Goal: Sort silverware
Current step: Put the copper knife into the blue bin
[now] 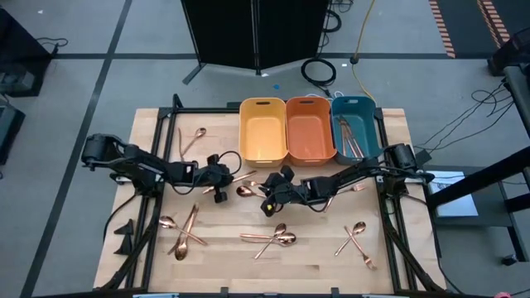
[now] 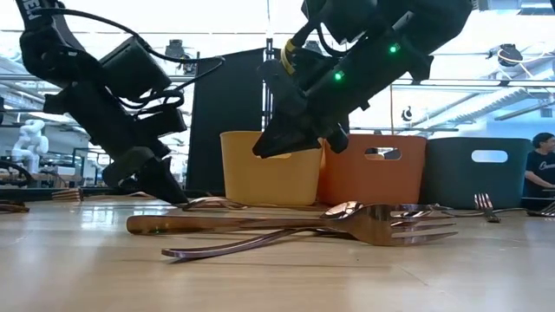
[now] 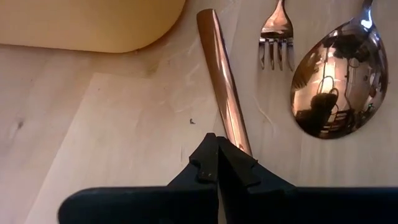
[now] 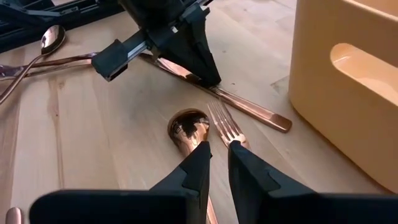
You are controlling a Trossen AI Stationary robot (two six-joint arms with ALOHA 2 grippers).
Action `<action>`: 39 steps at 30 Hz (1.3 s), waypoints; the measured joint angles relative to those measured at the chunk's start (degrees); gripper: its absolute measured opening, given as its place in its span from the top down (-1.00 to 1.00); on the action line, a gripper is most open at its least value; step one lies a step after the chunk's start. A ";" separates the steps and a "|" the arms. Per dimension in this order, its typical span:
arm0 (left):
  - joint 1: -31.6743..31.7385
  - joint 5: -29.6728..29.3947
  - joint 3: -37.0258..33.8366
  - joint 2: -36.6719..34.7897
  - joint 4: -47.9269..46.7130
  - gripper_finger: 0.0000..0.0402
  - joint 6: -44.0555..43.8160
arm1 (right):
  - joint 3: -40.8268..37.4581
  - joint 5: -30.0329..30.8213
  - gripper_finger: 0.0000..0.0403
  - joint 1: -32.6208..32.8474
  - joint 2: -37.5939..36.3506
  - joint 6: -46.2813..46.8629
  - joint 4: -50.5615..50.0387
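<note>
Silverware lies scattered along the table's near edge. Mid-table, the left hand is pressed together on a knife handle; the right hand, fingers slightly apart, hovers over a spoon. More pieces fill the teal bin at the far edge.

glossy copper metal silverware on matt wooden table.

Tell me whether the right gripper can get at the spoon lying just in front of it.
Probably yes. The right gripper hovers right over the spoon, slightly parted, with bare wood around the bowl. A fork lies close beside it and the left gripper presses a knife nearby, so room is tight.
</note>
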 joint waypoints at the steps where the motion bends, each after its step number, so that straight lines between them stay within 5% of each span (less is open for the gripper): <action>1: -0.01 -0.28 -0.27 -0.67 0.56 1.00 0.77 | 0.00 0.00 0.76 0.00 0.00 0.01 0.00; 14: -0.23 3.09 -0.44 -6.20 7.53 1.00 2.56 | 0.02 0.00 0.76 0.02 0.00 0.54 -0.61; 39: -1.63 6.07 0.31 -0.95 -1.70 1.00 0.94 | 0.04 -0.24 0.76 0.80 -0.02 2.35 -0.98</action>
